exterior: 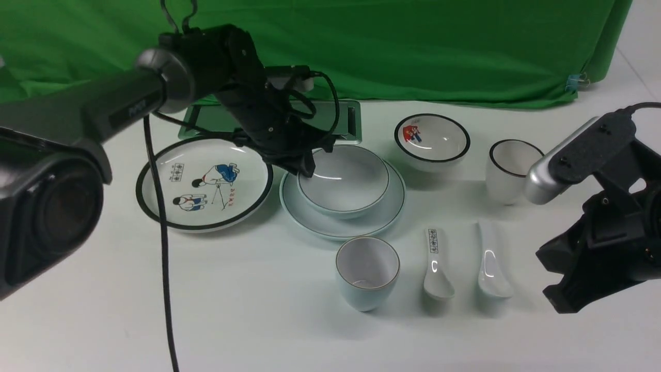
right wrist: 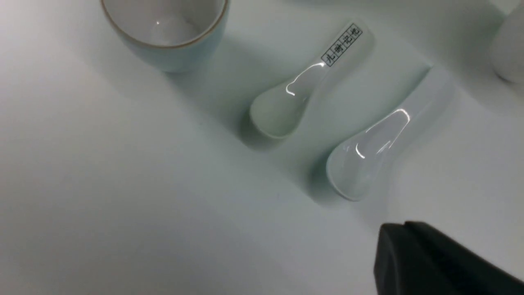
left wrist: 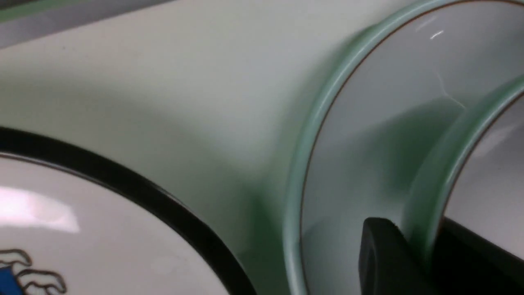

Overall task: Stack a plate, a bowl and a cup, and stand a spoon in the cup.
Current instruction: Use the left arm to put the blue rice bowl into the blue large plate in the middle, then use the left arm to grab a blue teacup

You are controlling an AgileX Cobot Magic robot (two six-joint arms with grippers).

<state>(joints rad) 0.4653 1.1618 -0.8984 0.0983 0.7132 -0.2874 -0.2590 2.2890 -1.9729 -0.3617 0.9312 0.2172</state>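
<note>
The pale blue-green bowl (exterior: pixel 343 181) sits in the pale blue-green plate (exterior: pixel 310 217) at mid-table. My left gripper (exterior: pixel 307 168) is at the bowl's left rim, one finger inside and one outside. In the left wrist view the gripper (left wrist: pixel 413 233) pinches the bowl's rim (left wrist: pixel 434 164) above the plate's rim (left wrist: pixel 311 135). The blue-green cup (exterior: pixel 367 271) stands upright in front of the plate. To the cup's right lies the plain white spoon (exterior: pixel 490 268). My right gripper (exterior: pixel 555 302) hovers shut and empty at the spoon's right. The right wrist view holds the cup (right wrist: pixel 168 37), the spoon (right wrist: pixel 380 143) and the gripper (right wrist: pixel 393 229).
A cartoon plate (exterior: pixel 204 181) lies left of the stack. A small black-rimmed bowl (exterior: pixel 432 138) and a black-rimmed white cup (exterior: pixel 508 170) stand at the back right. A spoon with black characters (exterior: pixel 436 268) lies between the cup and the plain spoon. A green backdrop closes the rear.
</note>
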